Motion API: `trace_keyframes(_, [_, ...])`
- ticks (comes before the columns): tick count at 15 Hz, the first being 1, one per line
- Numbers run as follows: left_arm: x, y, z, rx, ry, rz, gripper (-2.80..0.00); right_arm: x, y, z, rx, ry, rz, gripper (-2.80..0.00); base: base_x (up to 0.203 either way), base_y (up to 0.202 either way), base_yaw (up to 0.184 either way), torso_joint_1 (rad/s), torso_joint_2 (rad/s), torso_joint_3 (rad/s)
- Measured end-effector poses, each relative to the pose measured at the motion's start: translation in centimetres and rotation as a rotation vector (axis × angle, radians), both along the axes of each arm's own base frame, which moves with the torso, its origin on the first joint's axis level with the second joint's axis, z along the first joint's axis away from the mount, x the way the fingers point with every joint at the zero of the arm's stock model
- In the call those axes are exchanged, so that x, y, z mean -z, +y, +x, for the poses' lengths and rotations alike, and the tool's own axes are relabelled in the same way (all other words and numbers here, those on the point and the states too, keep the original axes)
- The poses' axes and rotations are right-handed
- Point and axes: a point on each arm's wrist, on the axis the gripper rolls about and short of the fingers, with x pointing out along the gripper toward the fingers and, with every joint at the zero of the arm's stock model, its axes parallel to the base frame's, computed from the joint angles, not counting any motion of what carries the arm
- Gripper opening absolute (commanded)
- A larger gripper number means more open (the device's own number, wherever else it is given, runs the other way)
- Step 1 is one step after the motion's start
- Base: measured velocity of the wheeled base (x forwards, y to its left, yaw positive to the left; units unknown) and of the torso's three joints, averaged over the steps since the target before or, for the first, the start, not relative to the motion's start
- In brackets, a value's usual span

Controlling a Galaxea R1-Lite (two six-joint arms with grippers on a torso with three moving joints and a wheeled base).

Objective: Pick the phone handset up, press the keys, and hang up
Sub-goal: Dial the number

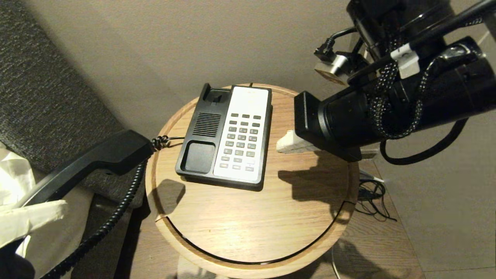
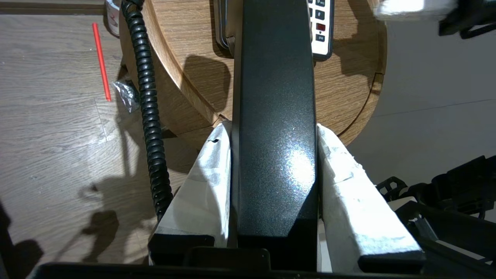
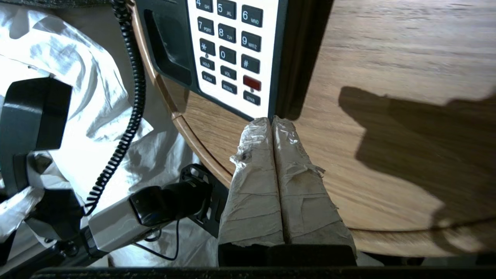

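Handset (image 1: pixel 97 157) lifted, pinched in left end effector (image 2: pixel 275 155) off the counter (image 1: pixel 248 217); right end effector (image 3: pixel 272 128), pressed together, hovers just beside keys (image 3: pixel 228 42); pressing and hang-up remain.

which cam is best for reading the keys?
Right wrist view: the keys show large and their digits are legible, with the shut right pincer just short of them. Head view shows the whole grid, labels unreadable. Left wrist view shows a few keys beside the phone handset.

Round wooden table (image 1: pixel 248 217), beige wall (image 1: pixel 174 38)
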Motion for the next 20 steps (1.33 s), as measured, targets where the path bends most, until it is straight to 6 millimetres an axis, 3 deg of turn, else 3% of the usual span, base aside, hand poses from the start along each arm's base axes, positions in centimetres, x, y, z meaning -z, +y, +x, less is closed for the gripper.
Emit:
trace_keyframes(5, [0.0,0.0,0.0,-0.001,0.001,0.000,-2.80,0.2,1.7,0.2,-0.114,0.082,0.065,-2.80,0.000,0.000,0.000,0.000,0.00,0.000])
trace_keyframes(12, [0.5,-0.1,0.1,-0.007,0.024,-0.005,-2.80,1.9,3.8,1.7,-0.106,0.124,0.046,-2.80,0.000,0.000,0.000,0.000,0.00,0.000])
trace_keyframes(20, [0.6,-0.2,0.3,-0.009,0.023,-0.006,-2.80,3.2,4.5,2.9,-0.064,0.119,0.007,-2.80,0.000,0.000,0.000,0.000,0.00,0.000])
